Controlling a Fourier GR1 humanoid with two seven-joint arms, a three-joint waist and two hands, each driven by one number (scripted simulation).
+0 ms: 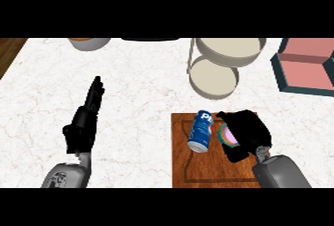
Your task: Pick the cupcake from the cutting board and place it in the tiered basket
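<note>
So the right hand [244, 132] is already sitting over the cupcake [225, 134] on the board [212, 170], fingers curled round it, only a pink-green sliver peeking out on its left. A blue can [201, 131] lies just beside that, long axis running up-down. The basket [222, 62] is straight up from the hand, well apart. The left hand [85, 123] rests flat, fingers straight, way further off.

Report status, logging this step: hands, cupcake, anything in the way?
Left robot hand open, resting on counter. Right robot hand curled round cupcake on cutting board. Blue can lying right beside it.
</note>
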